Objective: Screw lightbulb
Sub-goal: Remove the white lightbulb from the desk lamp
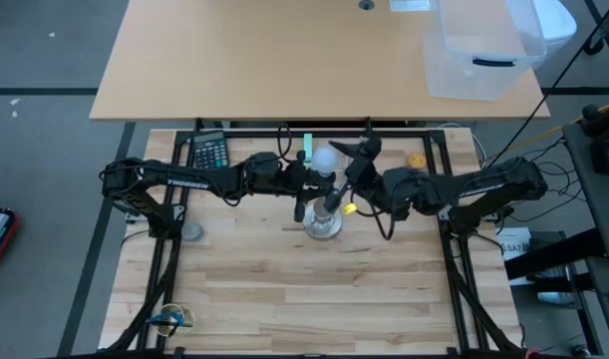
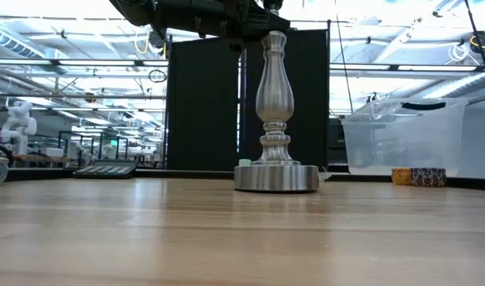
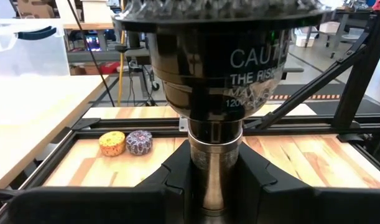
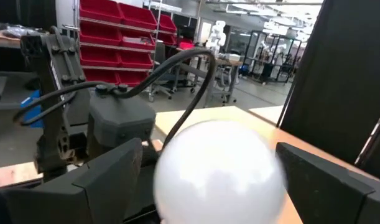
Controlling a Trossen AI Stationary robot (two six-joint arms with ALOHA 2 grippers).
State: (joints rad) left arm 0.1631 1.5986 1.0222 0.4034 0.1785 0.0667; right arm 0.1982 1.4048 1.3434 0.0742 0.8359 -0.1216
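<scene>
A: Where was the lightbulb [image 1: 326,158] at that moment?

B: Between the fingers of my right claw [image 4: 217,171], above the stand [image 2: 275,111], near the middle of the table [image 1: 314,289]. The fingers stood wide apart on both sides of the globe; if they pressed on it, I couldn't tell. My left claw [image 3: 214,186] was closed around the stand's neck, just under the black socket [image 3: 214,56], to keep it steady.

A: How would the bulb handle, in yr opinion?

B: Light, stiff, but fragile and smooth, so prob. slippery. I judged the best hold was on the widest part of the globe, w/ soft pressure, not on the screw base.

A: And its direction?

B: The base was hidden from me. From the globe over the socket I guessed the long axis was approx. vertical, base down.
</scene>
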